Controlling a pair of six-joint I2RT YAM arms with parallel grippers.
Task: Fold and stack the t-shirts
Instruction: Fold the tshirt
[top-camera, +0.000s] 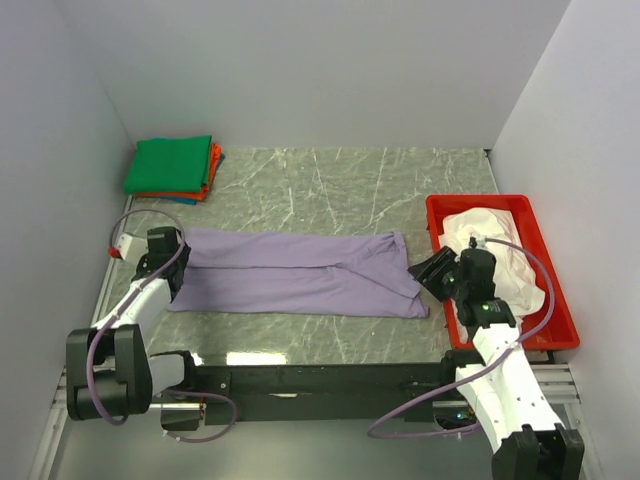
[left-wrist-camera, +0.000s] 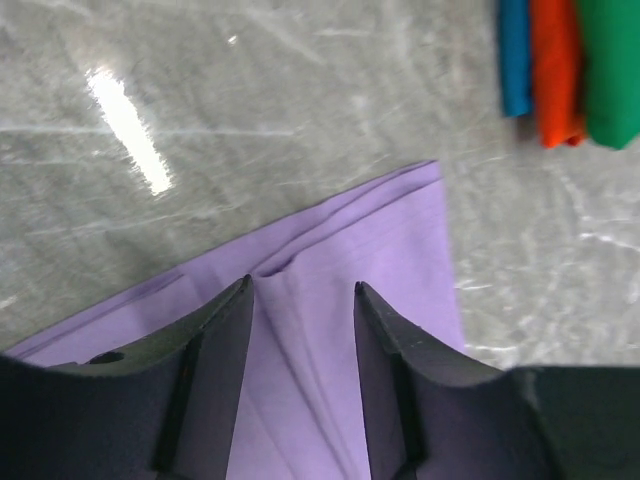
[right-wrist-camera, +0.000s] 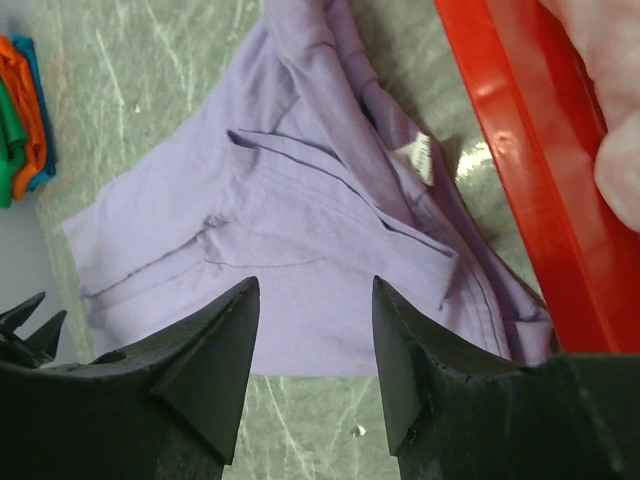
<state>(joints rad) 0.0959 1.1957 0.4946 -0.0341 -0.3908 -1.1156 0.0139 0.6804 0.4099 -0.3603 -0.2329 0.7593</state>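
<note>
A lavender t-shirt (top-camera: 300, 272) lies folded into a long band across the middle of the table. My left gripper (top-camera: 172, 268) is at its left end. In the left wrist view that gripper (left-wrist-camera: 303, 285) stands open just over the lavender cloth (left-wrist-camera: 390, 240), with a low ridge of it running between the jaws. My right gripper (top-camera: 432, 275) is at the shirt's right end. The right wrist view shows it (right-wrist-camera: 316, 282) open above the shirt's near edge (right-wrist-camera: 300, 250), holding nothing; the white neck label (right-wrist-camera: 420, 158) faces up. A stack of folded t-shirts (top-camera: 172, 165), green on top, sits at the back left.
A red tray (top-camera: 560, 310) at the right holds a crumpled pale t-shirt (top-camera: 495, 255); its rim (right-wrist-camera: 510, 130) runs close beside my right gripper. The grey-green marble table (top-camera: 330, 180) is walled in at the left, back and right.
</note>
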